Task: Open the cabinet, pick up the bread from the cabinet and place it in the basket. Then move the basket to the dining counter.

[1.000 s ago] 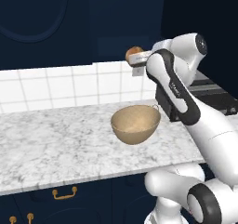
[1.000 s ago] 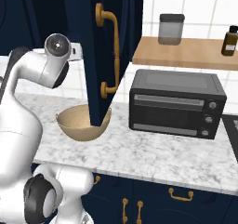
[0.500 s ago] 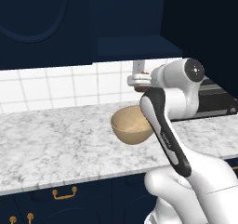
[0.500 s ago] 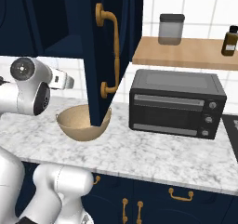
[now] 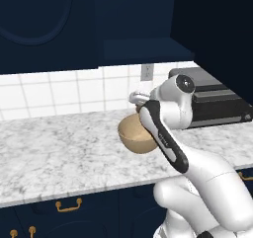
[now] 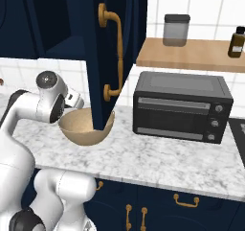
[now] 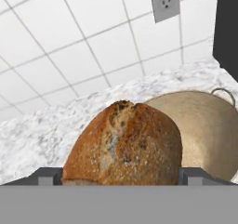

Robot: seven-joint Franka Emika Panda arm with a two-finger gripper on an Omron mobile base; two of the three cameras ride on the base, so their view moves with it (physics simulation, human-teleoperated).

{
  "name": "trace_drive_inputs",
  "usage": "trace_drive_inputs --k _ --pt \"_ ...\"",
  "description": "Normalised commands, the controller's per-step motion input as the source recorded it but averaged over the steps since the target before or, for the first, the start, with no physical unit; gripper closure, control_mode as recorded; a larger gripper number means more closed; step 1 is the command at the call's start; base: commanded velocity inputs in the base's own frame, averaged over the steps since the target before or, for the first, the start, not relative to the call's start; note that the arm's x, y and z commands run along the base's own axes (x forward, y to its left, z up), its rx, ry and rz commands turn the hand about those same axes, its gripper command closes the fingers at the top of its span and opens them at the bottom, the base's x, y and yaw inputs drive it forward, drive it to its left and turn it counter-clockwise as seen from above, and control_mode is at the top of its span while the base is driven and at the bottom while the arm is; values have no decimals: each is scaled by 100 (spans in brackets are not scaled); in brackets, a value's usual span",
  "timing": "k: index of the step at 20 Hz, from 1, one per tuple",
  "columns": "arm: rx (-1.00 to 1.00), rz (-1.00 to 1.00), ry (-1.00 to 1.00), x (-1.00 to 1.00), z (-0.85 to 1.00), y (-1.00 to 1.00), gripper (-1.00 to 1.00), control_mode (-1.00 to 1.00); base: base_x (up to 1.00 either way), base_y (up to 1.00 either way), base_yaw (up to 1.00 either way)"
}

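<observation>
Bread is coming to the basket.
The gripper [image 7: 122, 174] is pinching the bread [image 7: 124, 144] near the basket [image 7: 207, 130]; the cabinet [image 6: 103, 52] is standing open.

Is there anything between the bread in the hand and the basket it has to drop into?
Nothing visible does. In the hand view the bread sits between the hand's fingertips, and the basket lies just beyond it on the marble counter, its mouth open and unobstructed.
</observation>
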Motion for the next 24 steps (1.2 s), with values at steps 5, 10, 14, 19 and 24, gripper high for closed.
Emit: trace_drive_inputs --k 5,10,14,19,24 --pt "-3 -1 2 66 -95 14 100 -100 0 0 0" --pt "0 0 17 86 -45 0 100 -100 0 0 0" --pt "0 0 18 61 -53 -2 100 -100 0 0 0" --pt "0 0 20 31 -59 -8 100 -100 0 0 0" --pt "0 0 5 49 -34 -2 100 -100 0 0 0"
